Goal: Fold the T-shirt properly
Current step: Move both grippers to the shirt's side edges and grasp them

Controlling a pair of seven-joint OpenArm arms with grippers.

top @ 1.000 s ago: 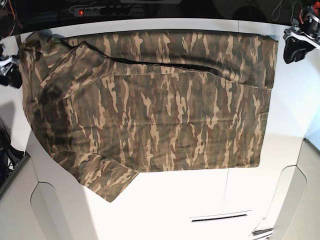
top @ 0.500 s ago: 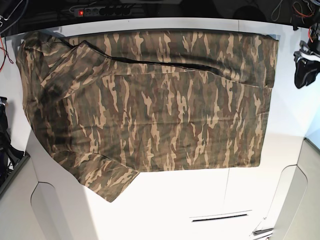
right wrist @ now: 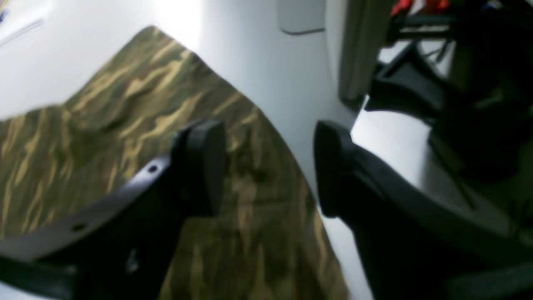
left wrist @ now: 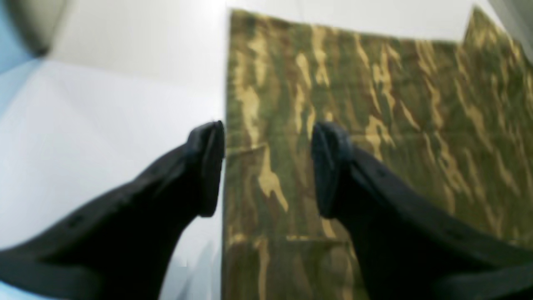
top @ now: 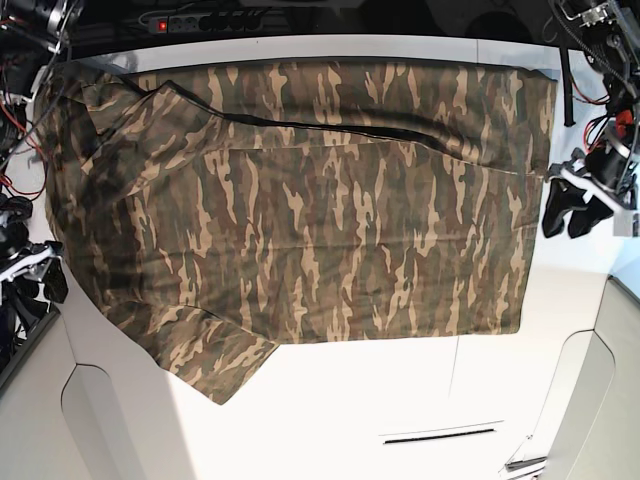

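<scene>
Both arms end in matte black hardware. The left hand (left wrist: 266, 166) carries two broad, curved black fingers (left wrist: 333, 166) with thick, rounded tips and flat inner pads; faint round screw recesses dot their outer faces. The right hand (right wrist: 266, 166) matches it, a small round hole showing in the paler top edge of one finger (right wrist: 195, 166). From the base view the left hand (top: 572, 208) hangs from a white-and-black wrist trailing red and black cables, while the right hand (top: 28, 270) is mostly a dark shape at the frame edge, with thin red wires above.
</scene>
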